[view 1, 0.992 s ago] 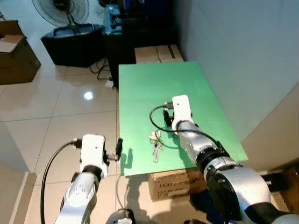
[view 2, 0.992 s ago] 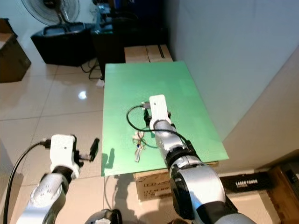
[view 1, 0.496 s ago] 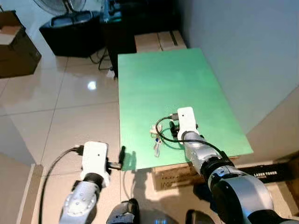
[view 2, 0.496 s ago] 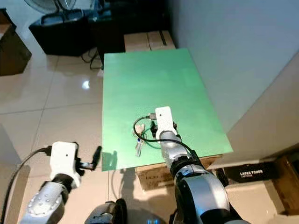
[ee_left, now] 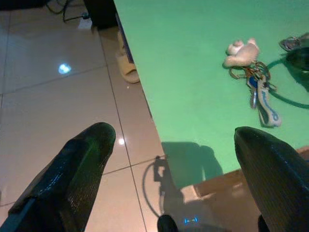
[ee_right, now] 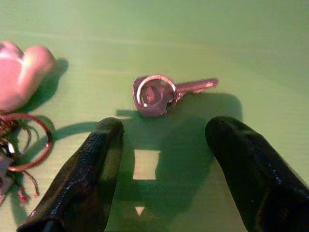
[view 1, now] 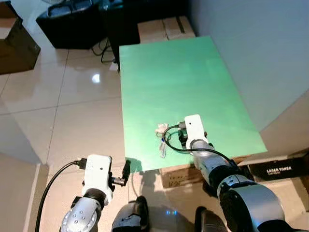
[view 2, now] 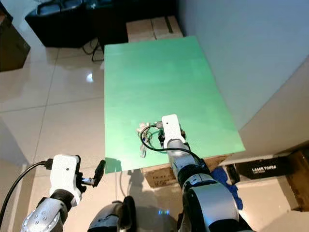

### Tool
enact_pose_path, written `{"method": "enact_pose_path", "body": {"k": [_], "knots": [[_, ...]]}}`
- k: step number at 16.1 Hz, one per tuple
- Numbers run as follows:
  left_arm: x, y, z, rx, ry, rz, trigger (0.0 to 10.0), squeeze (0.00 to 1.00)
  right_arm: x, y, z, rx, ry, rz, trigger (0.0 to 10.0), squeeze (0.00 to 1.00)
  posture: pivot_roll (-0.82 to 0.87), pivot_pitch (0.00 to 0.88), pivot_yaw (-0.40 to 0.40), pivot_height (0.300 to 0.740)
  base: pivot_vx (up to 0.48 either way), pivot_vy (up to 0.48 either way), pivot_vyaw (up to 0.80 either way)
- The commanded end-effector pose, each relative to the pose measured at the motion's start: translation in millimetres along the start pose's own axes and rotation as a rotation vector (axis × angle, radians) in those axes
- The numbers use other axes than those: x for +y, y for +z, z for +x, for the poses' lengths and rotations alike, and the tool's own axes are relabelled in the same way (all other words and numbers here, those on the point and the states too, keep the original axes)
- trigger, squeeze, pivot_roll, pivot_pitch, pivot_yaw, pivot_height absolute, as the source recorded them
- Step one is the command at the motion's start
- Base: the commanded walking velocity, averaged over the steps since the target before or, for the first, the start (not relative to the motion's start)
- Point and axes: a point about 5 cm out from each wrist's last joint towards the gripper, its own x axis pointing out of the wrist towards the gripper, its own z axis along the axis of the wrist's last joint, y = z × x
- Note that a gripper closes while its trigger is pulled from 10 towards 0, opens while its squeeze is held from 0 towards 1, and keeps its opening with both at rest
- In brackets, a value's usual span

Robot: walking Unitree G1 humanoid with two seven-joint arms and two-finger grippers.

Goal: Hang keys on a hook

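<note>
A bunch of keys with a small pink plush charm and a pale strap lies near the front edge of the green table. One loose key on a ring lies just ahead of my right gripper. That gripper hovers low over the table, right of the bunch, open and holding nothing. My left gripper is open over the floor beside the table's front left corner.
A grey wall runs along the table's right side. A cardboard box sits under the table's front edge. More boxes and a black cabinet stand at the far end. A slipper lies on the tiles by the table.
The whole view has shifted as the camera moved. My right gripper has drawn back toward the table's front, now level with the keys. The left arm stays low off the table.
</note>
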Motion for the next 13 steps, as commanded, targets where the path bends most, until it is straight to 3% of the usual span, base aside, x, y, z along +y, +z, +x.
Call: {"method": "enact_pose_path", "body": {"k": [1,4,7,12,13], "knots": [[-0.3,-2,-5.2,0.015,-0.006,0.002,10.0,0.0,4.8,-12,-2.5,0.039,0.006,-0.022,10.0,0.0,0.12,0.301,0.129,0.74,0.0,0.0,0.0],[-3.1,-4,-10.0,0.031,-0.016,0.002,10.0,0.0,6.0,-15,-3.4,0.039,0.01,-0.041,10.0,0.0,0.12,0.305,0.138,0.74,0.0,0.0,0.0],[-3.3,-5,-14.3,0.04,-0.022,0.003,10.0,0.0,9.8,-13,-4.6,-0.021,0.011,-0.138,10.0,0.0,0.11,0.303,0.142,0.74,0.0,0.0,0.0],[-7.1,-6,-18.6,0.049,-0.039,0.002,10.0,0.0,7.6,-18,-6.2,-0.033,-0.008,-0.15,10.0,0.0,0.1,0.311,0.143,0.74,0.0,0.0,0.0],[-7.4,-6,-19.3,0.052,-0.04,0.0,10.0,0.0,6.5,-19,-6.3,-0.033,-0.01,-0.161,3.9,0.0,0.1,0.312,0.145,0.74,0.0,0.0,0.0]]}}
